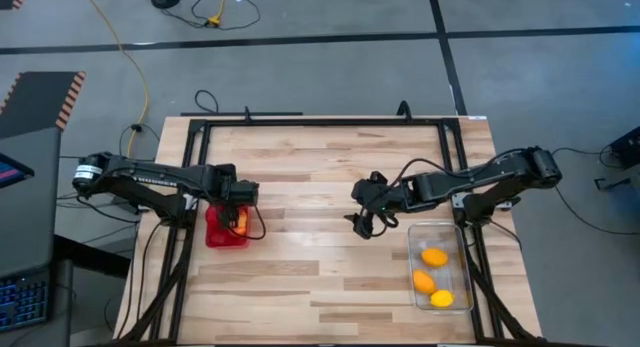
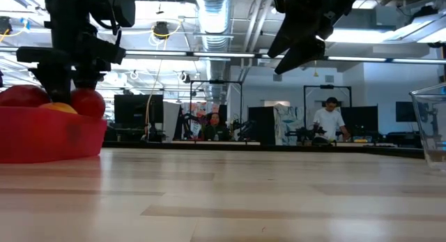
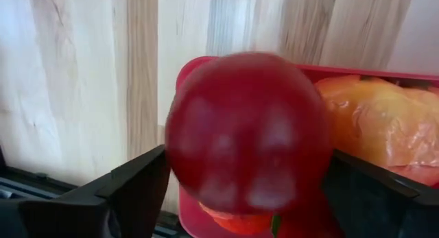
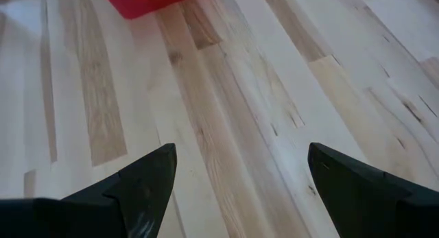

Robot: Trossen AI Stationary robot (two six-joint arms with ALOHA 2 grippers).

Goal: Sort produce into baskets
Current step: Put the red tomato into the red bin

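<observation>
No text, label, brand or number could be read in any view. The monitors in the room behind the desk (image 2: 230, 193) were too distant to make out.

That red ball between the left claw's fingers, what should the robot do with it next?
Probably open the fingers and let it drop. The left gripper holds the red fruit right over the red basket, which already holds other pieces, while the right gripper hangs open and empty above the table.
</observation>
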